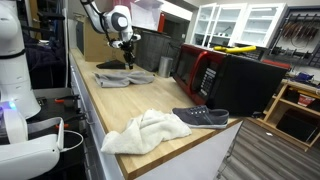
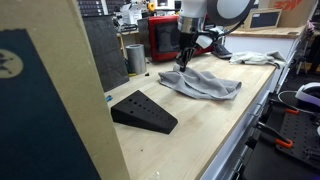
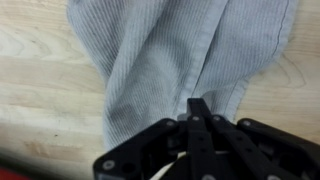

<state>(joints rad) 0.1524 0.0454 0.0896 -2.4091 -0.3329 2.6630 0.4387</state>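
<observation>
The grey cloth (image 3: pixel 190 50) was a soft, finely ribbed weave, matt and creased. The counter (image 3: pixel 40 90) was pale wood, smooth with a faint sheen. The gripper (image 3: pixel 198 108) looked matt black plastic. In exterior views, the white towel (image 1: pixel 145 132) looked fluffy and the wedge (image 2: pixel 142 110) dull black.

A light wooden table (image 1: pixel 112 105) carried a crumpled white cloth towel (image 1: pixel 148 131) near one end, by its long open edge. A dark grey fabric shoe (image 1: pixel 201 117) lay just beside the towel. A black wedge-shaped block (image 2: pixel 143 111) sat toward the other end. A shiny metal cylinder (image 2: pixel 135 57) stood behind it, and a red microwave (image 1: pixel 193 68) stood along the back edge.
</observation>
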